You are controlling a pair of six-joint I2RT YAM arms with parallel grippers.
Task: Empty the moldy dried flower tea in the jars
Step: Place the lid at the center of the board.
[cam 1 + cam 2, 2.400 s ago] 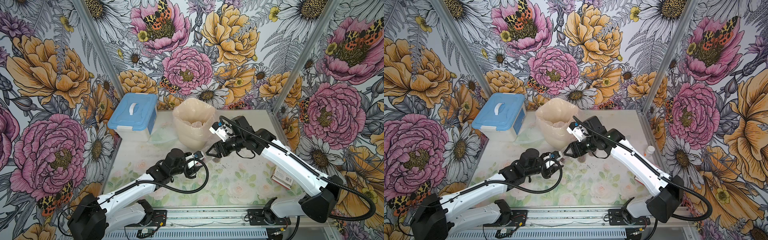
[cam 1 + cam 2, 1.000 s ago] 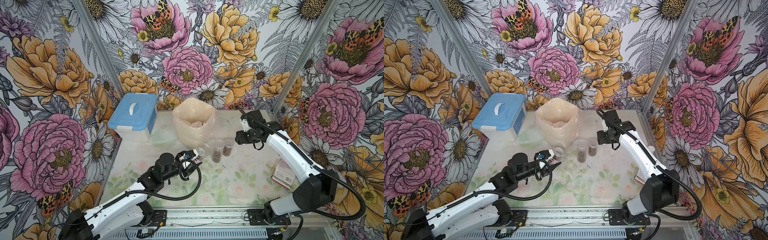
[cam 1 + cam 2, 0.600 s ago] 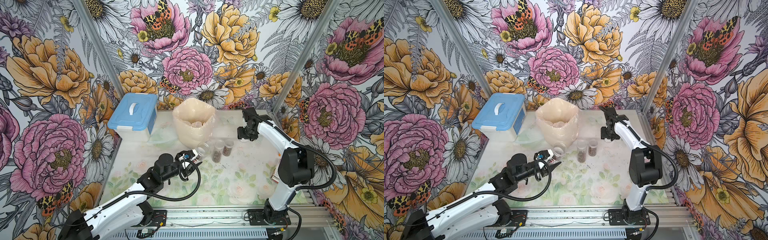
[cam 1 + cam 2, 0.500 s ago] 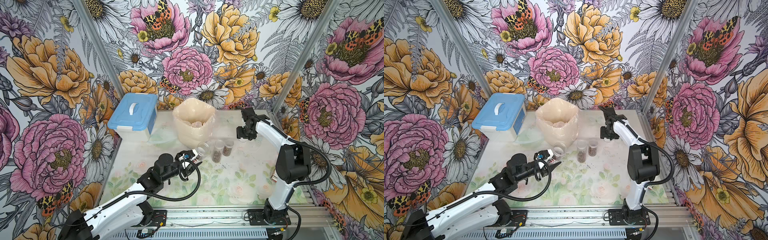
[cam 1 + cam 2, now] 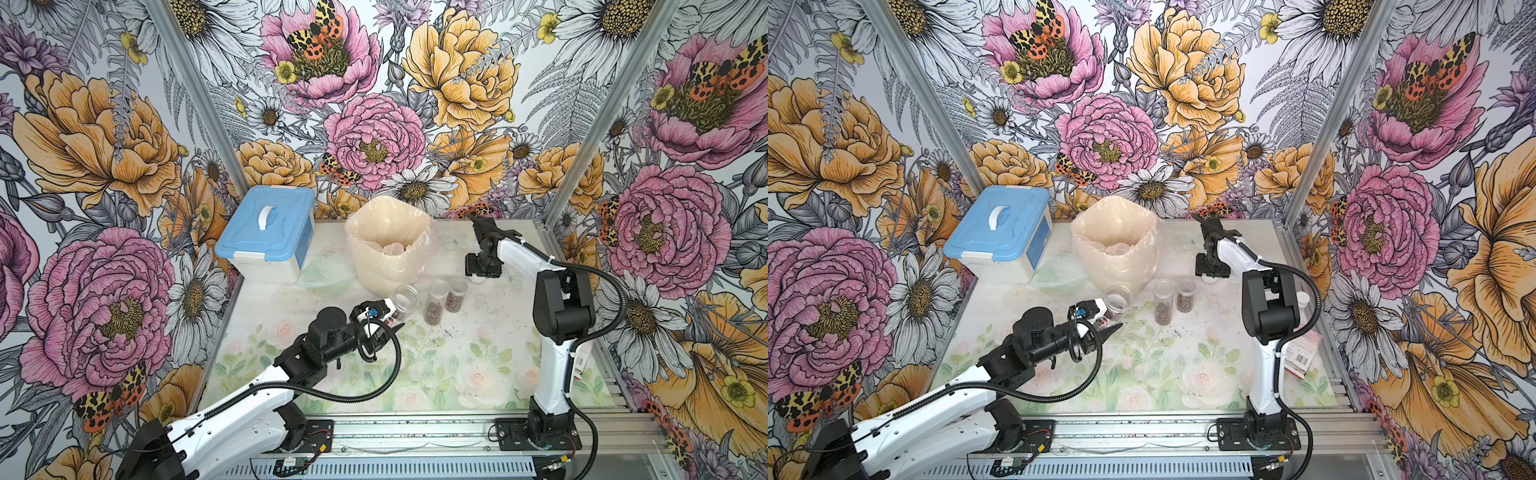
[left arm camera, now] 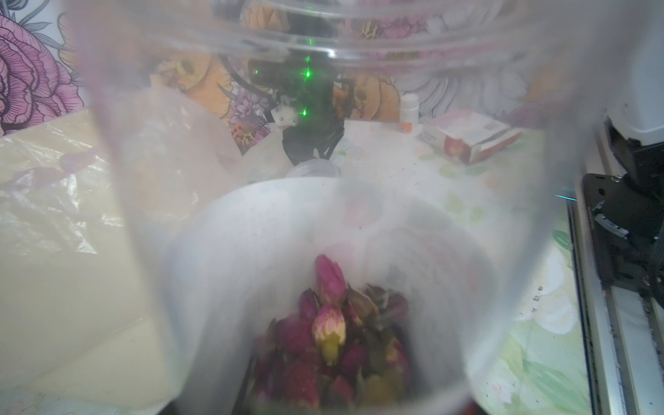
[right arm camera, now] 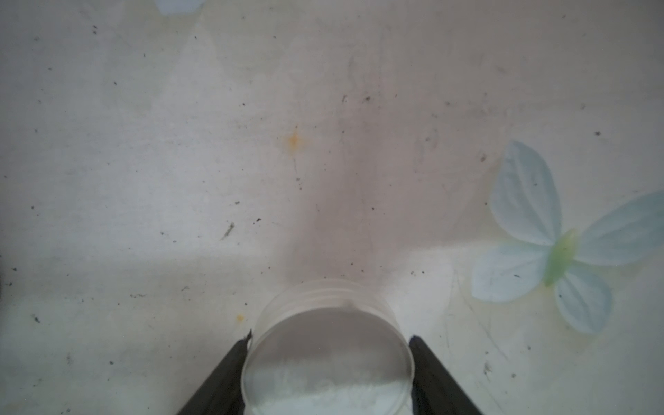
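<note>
My left gripper [image 5: 388,318] [image 5: 1106,318] is shut on the tall labelled jar [image 5: 400,297] [image 5: 1117,300], tilted with its open mouth toward the bag. In the left wrist view, the moldy dried flower tea [image 6: 330,323], pink and dark red buds, lies low inside its clear wall [image 6: 215,251]; the jaws are hidden. Two smaller jars [image 5: 435,306] [image 5: 456,295] stand upright beside it with tea in them. At the back right, my right gripper [image 5: 482,272] [image 7: 330,339] is shut on a round translucent lid [image 7: 327,355], low over the table.
A cream plastic bag [image 5: 386,245] stands open behind the jars. A blue-lidded box [image 5: 266,232] sits at the back left, a clear bowl [image 5: 326,274] beside it. A white-capped bottle [image 5: 1303,299] and a red-and-white carton [image 5: 1304,353] lie at the right edge.
My right gripper left the tall jar's mouth with the lid and carried it to the back right, down near the table. The left arm drew back slightly, then held still.
</note>
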